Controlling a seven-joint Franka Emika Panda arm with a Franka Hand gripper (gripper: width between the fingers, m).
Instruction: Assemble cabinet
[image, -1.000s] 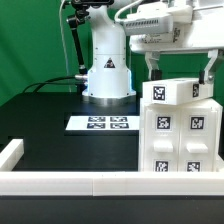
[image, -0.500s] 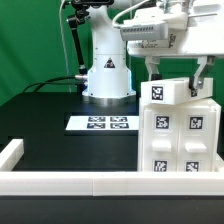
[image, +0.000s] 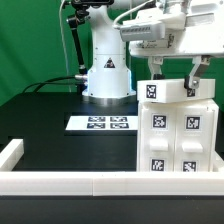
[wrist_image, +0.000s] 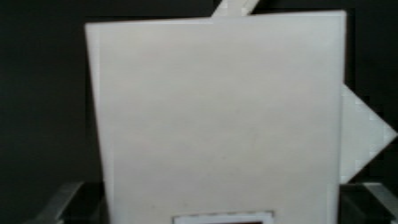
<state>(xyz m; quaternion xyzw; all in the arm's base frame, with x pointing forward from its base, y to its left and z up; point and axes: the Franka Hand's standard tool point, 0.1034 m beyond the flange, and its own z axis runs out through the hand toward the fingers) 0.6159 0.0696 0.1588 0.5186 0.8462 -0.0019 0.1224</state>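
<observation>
The cabinet (image: 178, 130), a white box with black-and-white tags, stands at the exterior view's right near the front rail. A tagged white top piece (image: 168, 92) sits slightly tilted on it. My gripper (image: 175, 78) has come down from above, one finger on each side of this top piece and pressed close to its edges. In the wrist view the piece's flat white face (wrist_image: 214, 110) fills the picture. The dark fingertips (wrist_image: 64, 203) show at its two edges with almost no gap.
The marker board (image: 100, 123) lies flat in the middle of the black table. The arm's white base (image: 108, 70) stands behind it. A low white border rail (image: 70, 182) runs along the front edge and the exterior view's left corner.
My gripper has come down onto the cabinet's top piece and its fingers have drawn in toward the piece's sides. The top piece has shifted slightly.
</observation>
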